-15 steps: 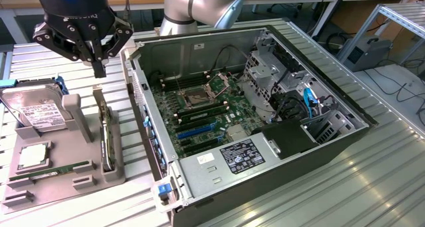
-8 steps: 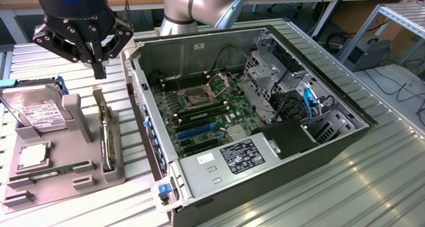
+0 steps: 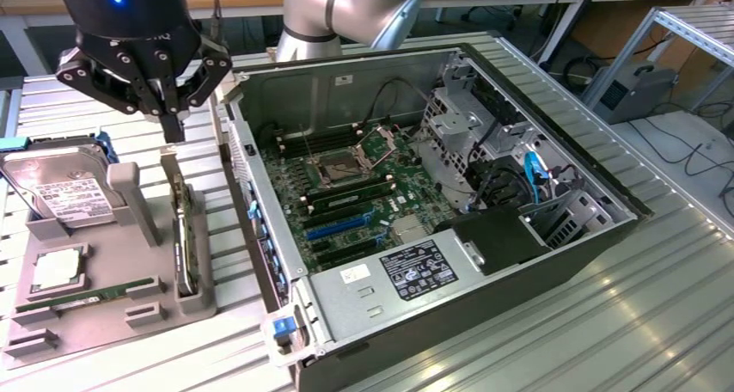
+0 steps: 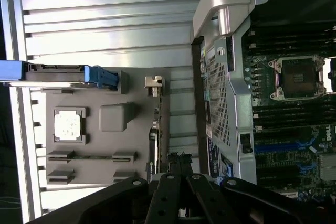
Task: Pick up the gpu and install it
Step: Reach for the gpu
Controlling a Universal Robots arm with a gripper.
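The gpu [image 3: 179, 229] stands on its edge in a slot of the grey holder tray [image 3: 109, 319], a thin dark card with a silvery bracket at its far end. My gripper [image 3: 174, 132] hangs just above that far end with its fingers pressed together and nothing between them. In the wrist view the card [image 4: 154, 132] shows edge-on, its metal bracket [image 4: 154, 85] past the shut fingertips [image 4: 177, 158]. The open computer case [image 3: 539, 263] lies to the exterior view's right, with blue expansion slots [image 3: 344, 226] on its motherboard.
On the same tray sit a silver hard drive [image 3: 69, 194], a processor chip [image 3: 55, 270] and a green memory stick [image 3: 86, 296]. The case's raised side wall [image 3: 247, 194] stands close beside the tray. Ribbed metal table [image 3: 642, 323] surrounds everything.
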